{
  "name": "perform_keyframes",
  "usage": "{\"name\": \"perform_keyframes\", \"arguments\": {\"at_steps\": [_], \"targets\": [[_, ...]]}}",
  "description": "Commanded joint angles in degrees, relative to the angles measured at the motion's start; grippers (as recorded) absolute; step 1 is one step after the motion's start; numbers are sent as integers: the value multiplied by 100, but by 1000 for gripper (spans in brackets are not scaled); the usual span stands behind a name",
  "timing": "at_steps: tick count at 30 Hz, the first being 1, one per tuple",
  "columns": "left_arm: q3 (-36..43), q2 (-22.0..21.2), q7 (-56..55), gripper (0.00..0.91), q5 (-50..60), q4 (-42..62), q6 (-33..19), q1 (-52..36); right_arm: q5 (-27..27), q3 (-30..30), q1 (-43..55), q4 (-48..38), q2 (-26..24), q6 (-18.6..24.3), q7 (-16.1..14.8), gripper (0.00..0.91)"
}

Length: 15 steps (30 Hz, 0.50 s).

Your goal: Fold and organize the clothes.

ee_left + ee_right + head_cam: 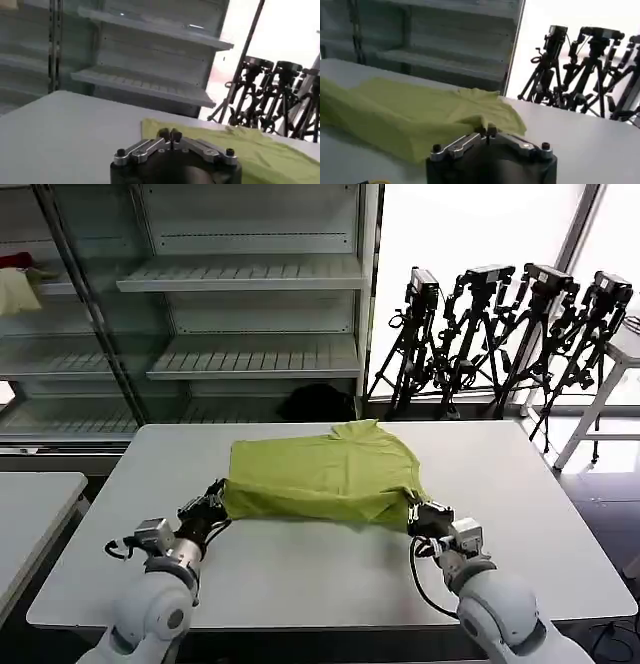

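- The lime yellow-green T-shirt (pixel 325 469) lies on the white table (pixel 300 569), towards its far middle, with the collar at the right and the hem at the left, a side edge facing the robot; it looks not yet doubled, since the near edge is held up off the table by the grippers
- The left gripper (pixel 214 499) sits at the near left corner of the shirt; in the left wrist view its fingertips (pixel 170 134) are pressed together right at the fabric's edge, so I judge it to be pinching that corner
- The right gripper (pixel 424 514) sits at the near right corner; in the right wrist view its jaws are closed with the cloth bunched up against them, which reads as a pinch near the shoulder
- Holding both near corners at once keeps the near edge taut between the arms; that probably sets up carrying the near edge over towards the far side edge for a fold, without the thin cloth sagging in the middle
- The fabric droops and wrinkles between the two grips, so it is soft and likely to slip if either pinch is shallow
- No brand, label or print can be read on the shirt; the table bears no writing; the grippers show plain metal links and screws, no lettering I can make out
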Motion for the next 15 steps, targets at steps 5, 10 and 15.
{"name": "perform_keyframes", "arguments": {"at_steps": [5,10,15], "targets": [[305,-134,73,0,309,564,-36,-392,-392,-218,860,-925,146,283,-398,0],[302,-167,144,0,426,617,-38,-340,-505,-313,869,-1006,188,302,-422,0],[292,-172,252,0,608,747,-75,-284,-602,-314,683,-976,179,348,-439,0]]}}
